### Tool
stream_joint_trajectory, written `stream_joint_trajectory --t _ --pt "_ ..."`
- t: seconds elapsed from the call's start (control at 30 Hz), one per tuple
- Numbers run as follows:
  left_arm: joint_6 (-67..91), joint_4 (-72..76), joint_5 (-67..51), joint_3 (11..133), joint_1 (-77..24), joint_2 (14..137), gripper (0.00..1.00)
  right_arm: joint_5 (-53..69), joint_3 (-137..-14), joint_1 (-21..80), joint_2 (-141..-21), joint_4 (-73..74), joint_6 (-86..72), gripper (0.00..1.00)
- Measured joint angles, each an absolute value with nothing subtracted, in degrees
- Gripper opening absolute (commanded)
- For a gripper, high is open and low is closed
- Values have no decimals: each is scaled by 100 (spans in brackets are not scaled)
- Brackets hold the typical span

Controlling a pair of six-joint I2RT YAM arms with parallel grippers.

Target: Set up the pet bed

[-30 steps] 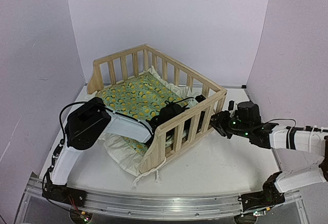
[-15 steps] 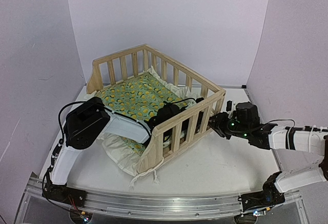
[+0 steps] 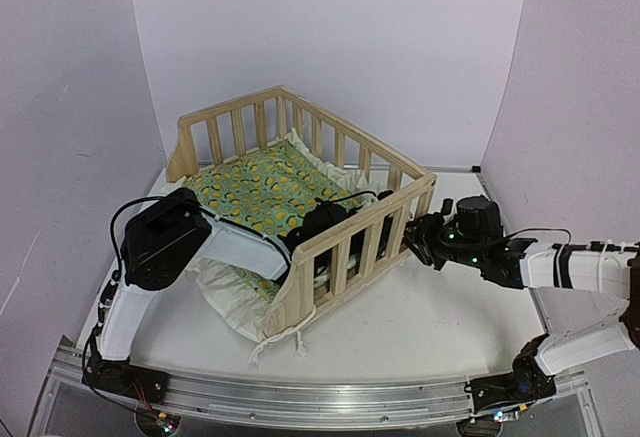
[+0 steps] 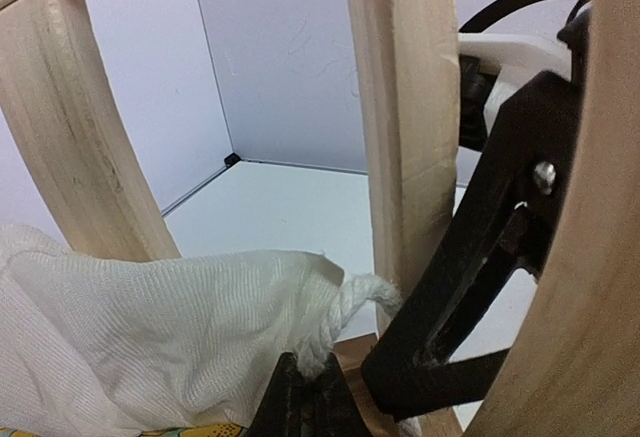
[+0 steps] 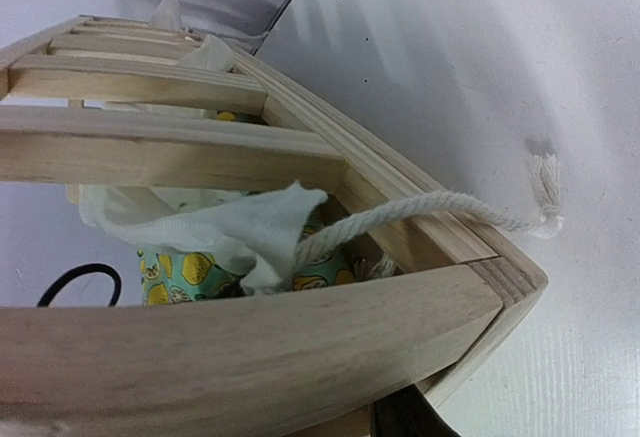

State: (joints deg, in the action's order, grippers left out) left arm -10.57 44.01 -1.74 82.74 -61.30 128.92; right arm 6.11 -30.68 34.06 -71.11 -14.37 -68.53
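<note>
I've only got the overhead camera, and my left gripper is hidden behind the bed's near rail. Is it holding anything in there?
Observer: Yes. In the left wrist view the left gripper is shut on the cushion, at its white ruffle corner where the cord comes out.
Operator: Where does that cord go?
Observer: The right wrist view shows it running out across a rail of the pet bed frame, its frayed end lying on the table outside.
Operator: And my right gripper?
Observer: Through the slats, one finger of the right gripper reaches in past the corner post. Whether it grips, I can't tell.
</note>
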Motion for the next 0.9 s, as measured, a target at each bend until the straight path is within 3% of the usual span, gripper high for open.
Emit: stream_joint_trajectory --t 0.9 --pt "-1087 4351 349 8197 -6180 12840 0 -775 -3393 3929 -7271 -1175 -8106 38"
